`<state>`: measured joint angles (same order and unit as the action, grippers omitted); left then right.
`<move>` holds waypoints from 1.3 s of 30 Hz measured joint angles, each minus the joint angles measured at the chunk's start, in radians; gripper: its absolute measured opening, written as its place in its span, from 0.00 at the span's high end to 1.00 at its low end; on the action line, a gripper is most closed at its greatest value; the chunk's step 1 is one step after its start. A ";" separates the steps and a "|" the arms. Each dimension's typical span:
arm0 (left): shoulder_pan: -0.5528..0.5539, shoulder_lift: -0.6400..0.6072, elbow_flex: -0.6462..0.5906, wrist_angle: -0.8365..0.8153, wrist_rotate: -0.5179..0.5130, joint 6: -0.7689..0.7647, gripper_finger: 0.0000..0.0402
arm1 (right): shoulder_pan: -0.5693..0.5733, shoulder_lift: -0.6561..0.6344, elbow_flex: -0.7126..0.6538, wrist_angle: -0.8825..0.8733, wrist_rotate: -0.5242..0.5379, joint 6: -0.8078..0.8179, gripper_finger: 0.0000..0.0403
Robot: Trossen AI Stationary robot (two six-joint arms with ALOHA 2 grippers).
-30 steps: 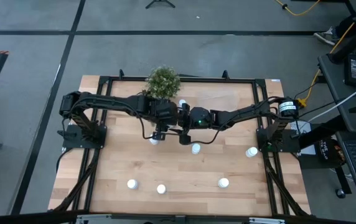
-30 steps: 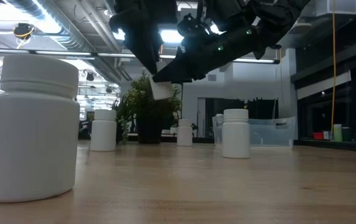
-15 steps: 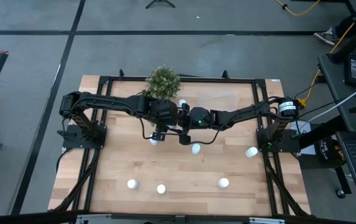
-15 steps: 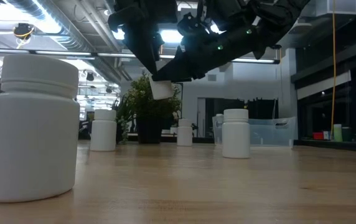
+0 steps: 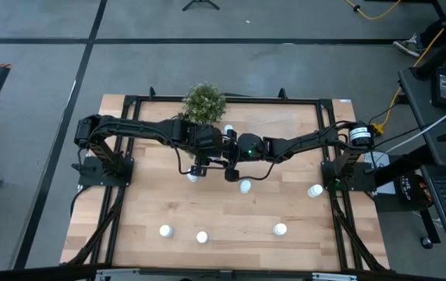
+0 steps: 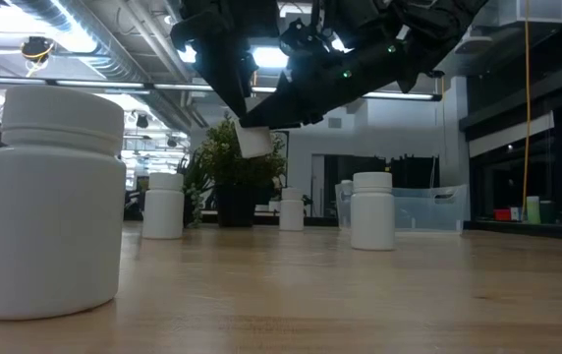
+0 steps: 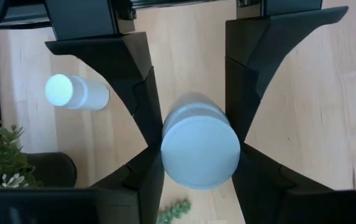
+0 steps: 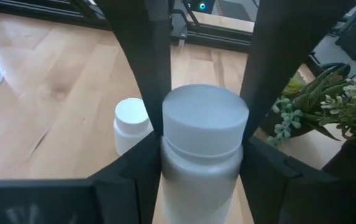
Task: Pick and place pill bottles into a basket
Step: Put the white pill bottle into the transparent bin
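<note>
Pill bottle (image 7: 200, 148) between left claw (image 7: 193, 155) fingers.

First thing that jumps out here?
Both grippers meet at mid-table just in front of the plant, and both are clamped on one bottle: the left gripper and the right gripper each pinch it between their fingers, held up off the wood as the low view shows. Next, the huge-looking bottle right at the low camera, with other bottles standing scattered on the table.
</note>
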<state>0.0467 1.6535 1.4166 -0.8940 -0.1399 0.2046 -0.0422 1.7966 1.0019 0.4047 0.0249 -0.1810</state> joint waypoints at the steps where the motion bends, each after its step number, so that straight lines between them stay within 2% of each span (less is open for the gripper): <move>1: 0.000 0.000 0.000 0.000 -0.001 0.000 0.57 | 0.000 0.000 0.000 -0.001 0.000 -0.008 0.57; 7: -0.001 0.000 0.000 -0.004 -0.007 0.021 0.46 | -0.001 0.000 0.000 -0.004 0.002 -0.035 0.57; 10: -0.001 -0.002 0.001 -0.015 -0.007 0.048 0.45 | -0.001 0.000 0.002 -0.008 0.001 -0.037 0.57; 17: -0.001 -0.008 0.062 -0.154 -0.020 0.079 0.47 | 0.000 -0.003 0.005 -0.013 -0.005 -0.037 0.57; 27: 0.022 -0.132 0.075 -0.189 -0.026 0.062 0.51 | 0.001 -0.010 0.000 -0.027 -0.019 -0.059 0.57; 33: 0.056 -0.204 0.074 -0.178 0.042 0.052 0.57 | 0.001 -0.054 -0.011 -0.065 -0.056 -0.060 0.57; 39: 0.104 -0.310 -0.051 -0.090 0.052 0.074 0.70 | -0.008 -0.100 -0.026 -0.081 -0.055 -0.090 0.57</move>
<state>0.1504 1.3438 1.3651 -0.9844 -0.0879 0.2790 -0.0503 1.6961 0.9760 0.3237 -0.0305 -0.2707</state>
